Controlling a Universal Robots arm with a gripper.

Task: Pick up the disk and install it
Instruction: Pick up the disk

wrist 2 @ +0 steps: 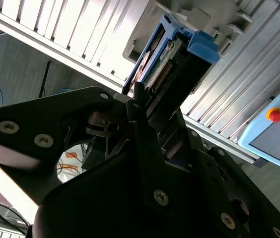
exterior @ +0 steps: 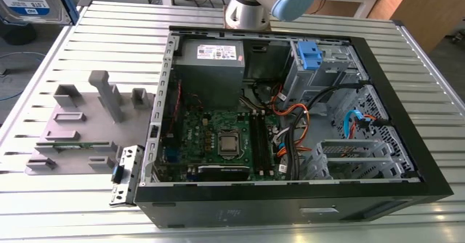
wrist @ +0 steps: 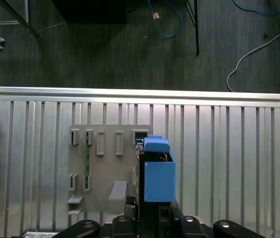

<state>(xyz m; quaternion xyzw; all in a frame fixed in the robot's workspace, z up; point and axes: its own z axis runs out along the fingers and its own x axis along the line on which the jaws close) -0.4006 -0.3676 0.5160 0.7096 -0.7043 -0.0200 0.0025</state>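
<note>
One claw (wrist 2: 145, 106), jaws clamped on one end of the disk (wrist 2: 162, 59). The disk juts out from the claw, blue rails along its sides, held clear above the grey fixture (wrist: 105, 168) on the slatted counter (wrist: 229, 163). In the exterior view its label (exterior: 28, 3) shows at that view's upper left, well apart from the open computer case (exterior: 291, 210).

Judged step: carrying the disk to the case. To do it well, keep the grip square, align the rails with the drive cage (exterior: 319, 68), and avoid the cables (exterior: 291, 117).
</note>
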